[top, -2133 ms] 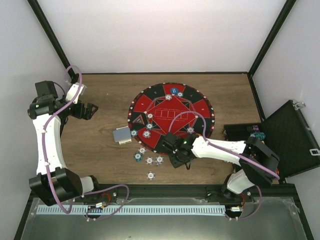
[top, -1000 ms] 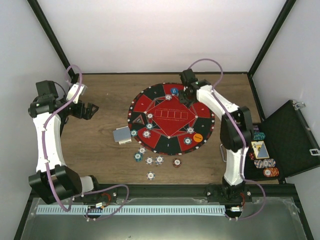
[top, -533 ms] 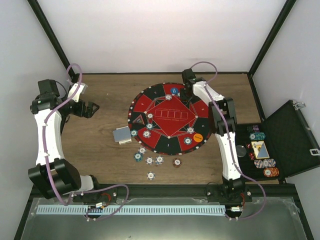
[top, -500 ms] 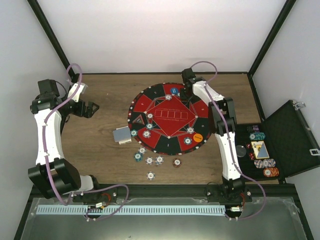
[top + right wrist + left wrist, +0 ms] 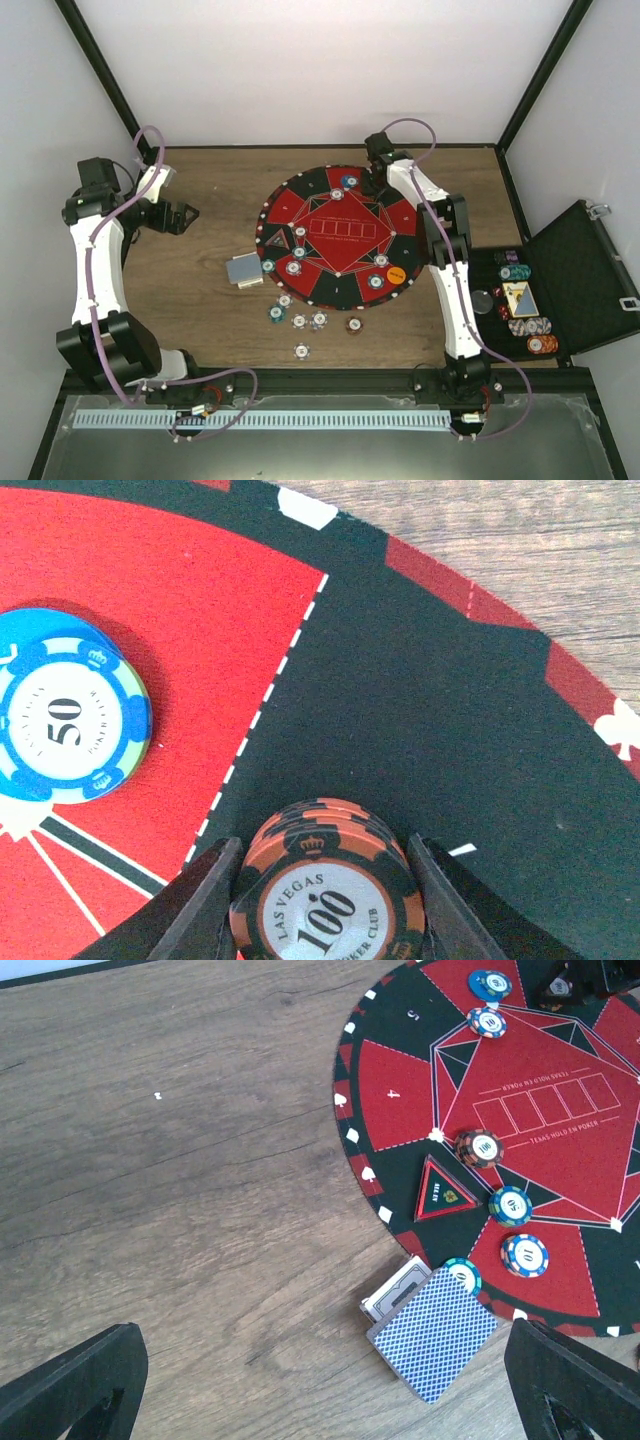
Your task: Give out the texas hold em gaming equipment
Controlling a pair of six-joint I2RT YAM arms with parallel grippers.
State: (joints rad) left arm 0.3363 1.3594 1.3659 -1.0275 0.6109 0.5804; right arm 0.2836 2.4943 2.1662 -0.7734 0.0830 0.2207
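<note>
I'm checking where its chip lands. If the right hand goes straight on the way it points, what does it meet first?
Probably the mat's black segment, right of the blue 50 chip; nothing else lies ahead of the right hand and its 100 chip. Depth is unclear.

My right gripper (image 5: pixel 320 852) clasps an orange-and-black 100 chip (image 5: pixel 322 912) at a black segment of the mat (image 5: pixel 440 710); a blue 50 chip (image 5: pixel 66 730) lies apart on red, left.

Left arm (image 5: pixel 100 270) and right arm (image 5: pixel 455 300) in white shells with black joints, a looping lilac cable (image 5: pixel 405 121) trailing along each, matte black wedge-shaped fingers (image 5: pixel 70 1380).
</note>
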